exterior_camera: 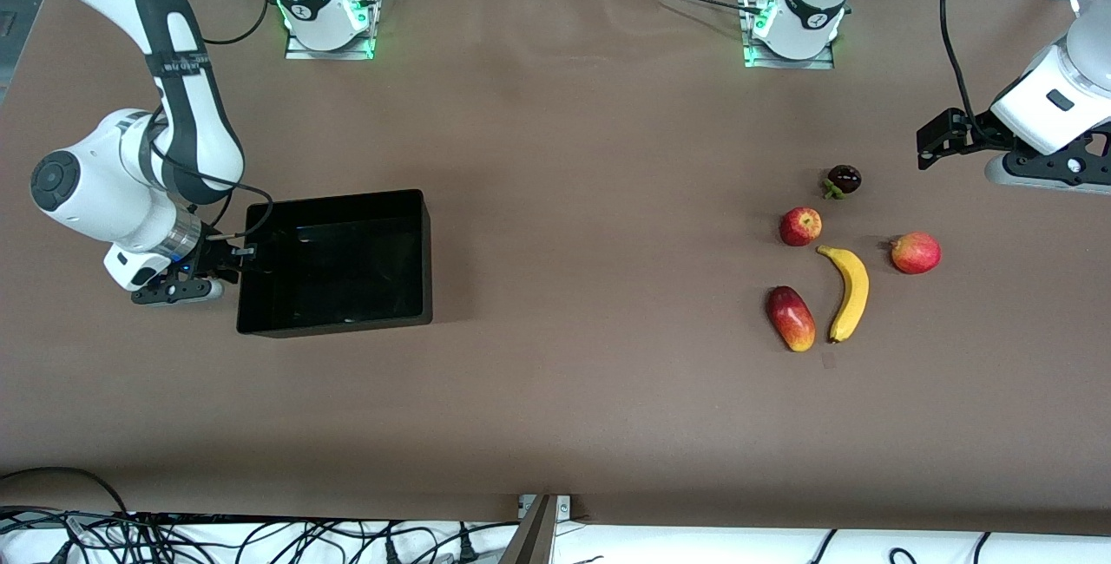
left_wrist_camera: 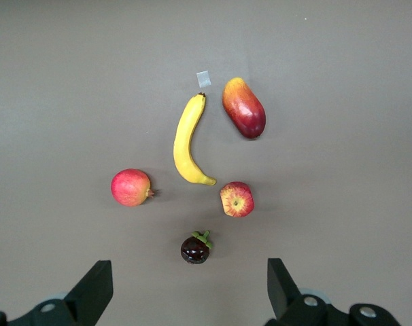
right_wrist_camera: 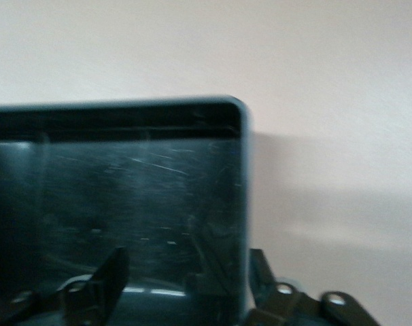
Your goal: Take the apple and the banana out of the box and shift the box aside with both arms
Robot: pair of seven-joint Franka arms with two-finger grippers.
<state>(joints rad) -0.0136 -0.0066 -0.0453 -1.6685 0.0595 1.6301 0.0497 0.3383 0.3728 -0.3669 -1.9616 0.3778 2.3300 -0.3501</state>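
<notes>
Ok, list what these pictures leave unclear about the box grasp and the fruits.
- Right gripper at the box wall: front view too small, right wrist view blurred; whether its fingers touch the wall is unclear.
- Box floor: glossy black, its contents hard to tell in either view.
- Dark fruit beside the apple: not unclear, the left wrist view shows a mangosteen.

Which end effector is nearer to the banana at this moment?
Left. The left end effector hangs open over the table by the fruit cluster, past the dark fruit from the banana. The right end effector straddles the black tray's wall at the right arm's end.
</notes>
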